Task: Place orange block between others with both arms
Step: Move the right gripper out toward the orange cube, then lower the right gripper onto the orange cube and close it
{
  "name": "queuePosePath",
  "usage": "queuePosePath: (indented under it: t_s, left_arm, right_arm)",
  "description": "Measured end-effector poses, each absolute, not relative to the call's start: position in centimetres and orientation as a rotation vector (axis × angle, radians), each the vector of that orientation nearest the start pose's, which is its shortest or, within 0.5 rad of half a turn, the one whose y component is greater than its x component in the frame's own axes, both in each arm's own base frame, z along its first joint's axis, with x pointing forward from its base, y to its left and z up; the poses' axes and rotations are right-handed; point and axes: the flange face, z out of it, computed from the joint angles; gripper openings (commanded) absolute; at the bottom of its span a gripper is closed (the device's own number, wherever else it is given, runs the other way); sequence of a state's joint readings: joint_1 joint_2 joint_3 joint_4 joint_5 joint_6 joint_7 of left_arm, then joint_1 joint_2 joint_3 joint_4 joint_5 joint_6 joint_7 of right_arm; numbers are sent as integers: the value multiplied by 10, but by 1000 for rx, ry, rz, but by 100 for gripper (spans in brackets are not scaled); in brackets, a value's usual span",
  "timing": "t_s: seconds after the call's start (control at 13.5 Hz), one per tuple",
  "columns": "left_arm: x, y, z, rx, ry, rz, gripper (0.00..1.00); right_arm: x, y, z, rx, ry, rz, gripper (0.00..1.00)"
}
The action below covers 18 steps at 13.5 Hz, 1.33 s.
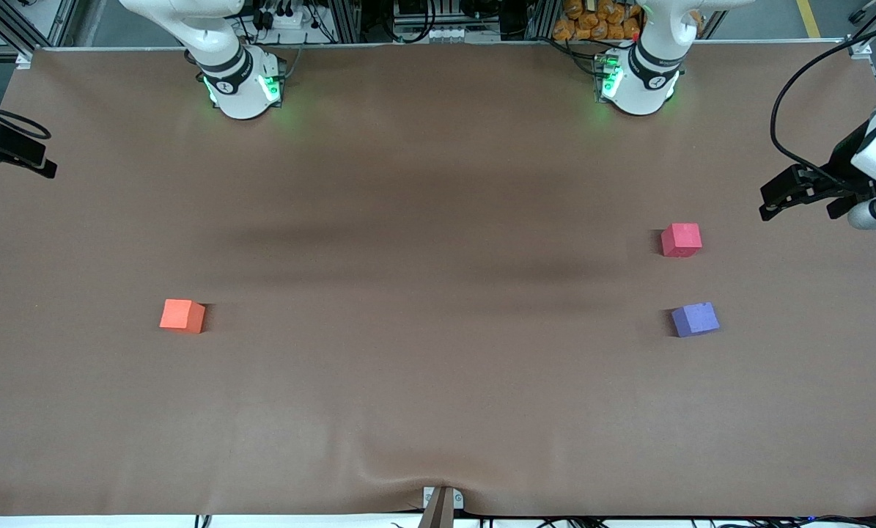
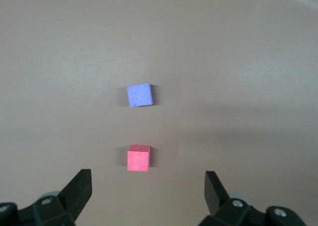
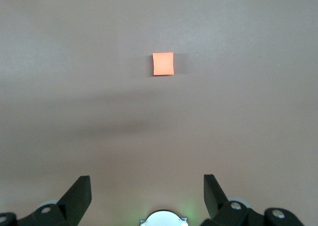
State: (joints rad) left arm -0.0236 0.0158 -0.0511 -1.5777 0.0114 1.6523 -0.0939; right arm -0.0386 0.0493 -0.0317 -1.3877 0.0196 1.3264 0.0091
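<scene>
The orange block [image 1: 182,315] [image 3: 163,63] lies alone on the brown table toward the right arm's end. The others stand toward the left arm's end with a gap between them: a pinkish-red cube [image 1: 681,240] [image 2: 138,158] and, nearer the front camera, a purple-blue cube [image 1: 695,319] [image 2: 139,95]. My left gripper [image 1: 778,196] [image 2: 147,182] hangs open and empty over the table's edge at the left arm's end, apart from both cubes. At the right arm's end, over that edge, my right gripper [image 1: 40,163] [image 3: 146,184] also hangs open, holding nothing.
The brown table cover [image 1: 438,381] is bare apart from the three cubes, with a small wrinkle at its front edge. The two arm bases [image 1: 243,88] [image 1: 639,84] stand along the edge farthest from the front camera. A black cable [image 1: 797,88] loops above the left arm's end.
</scene>
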Motion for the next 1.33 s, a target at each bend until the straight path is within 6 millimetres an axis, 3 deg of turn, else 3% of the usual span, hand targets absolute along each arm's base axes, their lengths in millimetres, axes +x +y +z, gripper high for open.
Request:
queuePosePath:
  t_s: [0.96, 1.33]
  left_arm:
    - [567, -41, 618, -3134, -30, -87, 100]
    - [567, -41, 616, -3134, -29, -82, 100]
  right_arm:
    - [569, -37, 580, -3103, 122, 298, 100]
    - [599, -38, 516, -3094, 124, 396, 100]
